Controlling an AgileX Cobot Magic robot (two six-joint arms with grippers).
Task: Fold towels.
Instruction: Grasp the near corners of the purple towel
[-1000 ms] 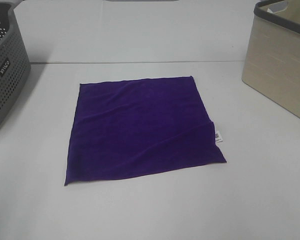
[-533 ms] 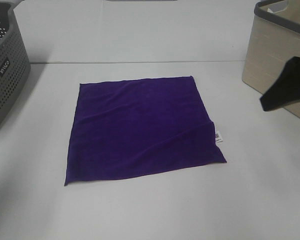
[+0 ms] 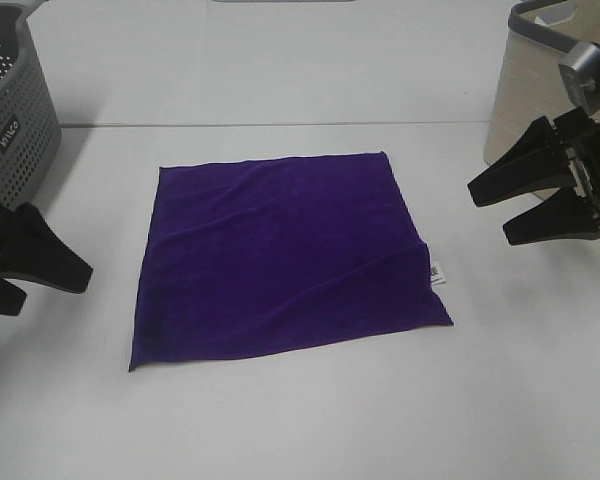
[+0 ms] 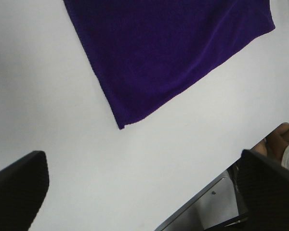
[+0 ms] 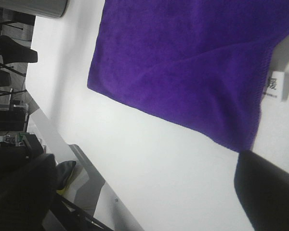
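Observation:
The deep purple towel (image 3: 280, 260) lies spread flat on the white table, with a small white tag (image 3: 436, 272) on its right edge. My left gripper (image 3: 55, 290) is open and empty, over the table just left of the towel's near-left part. My right gripper (image 3: 488, 213) is open and empty, to the right of the towel's right edge. The left wrist view shows the towel's corner (image 4: 173, 53) ahead of the open left gripper (image 4: 144, 192). The right wrist view shows the towel (image 5: 192, 62) and tag (image 5: 273, 85) ahead of the open right gripper (image 5: 144, 192).
A grey perforated basket (image 3: 10, 130) stands at the far left. A beige bin with a grey rim (image 3: 540, 120) stands at the far right, right behind my right gripper. White table surface surrounds the towel.
Both grippers have come into the exterior view, the right one first from the right, then the left from the left edge. The towel has not moved.

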